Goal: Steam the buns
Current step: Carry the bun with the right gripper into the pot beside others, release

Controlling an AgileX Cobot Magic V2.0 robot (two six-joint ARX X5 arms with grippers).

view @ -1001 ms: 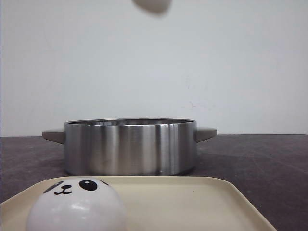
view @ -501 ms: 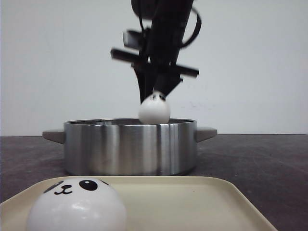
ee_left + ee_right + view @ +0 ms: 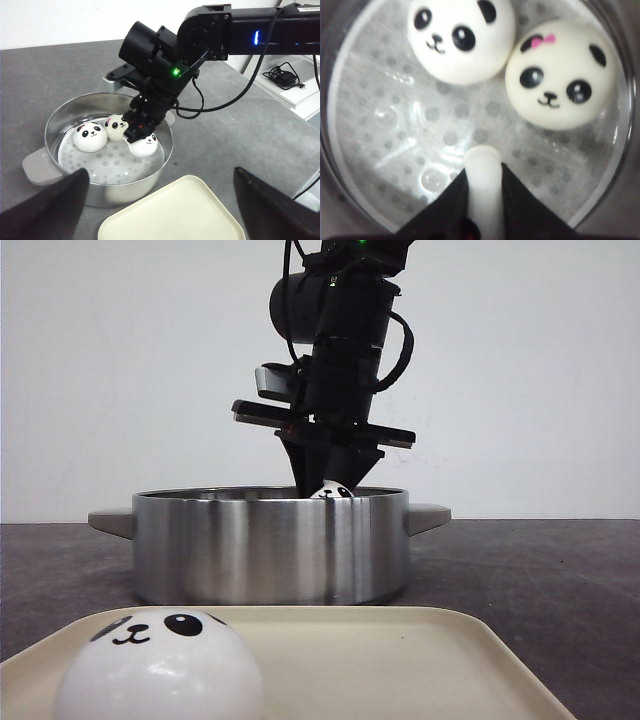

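We have two buns [image 3: 461, 37] in the steamer pot [image 3: 55, 165], our right gripper [image 3: 482, 172] pinching a third bun [image 3: 145, 145] just above the perforated floor, and one last bun [image 3: 160, 665] waiting on the tray [image 3: 400, 660], while our left gripper [image 3: 160, 210] hangs wide open and empty.

The right gripper [image 3: 137, 136] reached down inside the steamer pot [image 3: 55, 112], pinching a bun [image 3: 145, 145] over the perforated floor. Two more buns [image 3: 461, 37] [image 3: 560, 75] sat touching each other just ahead of its fingertips. In front of the pot, a tray [image 3: 400, 660] carried another bun [image 3: 160, 675].
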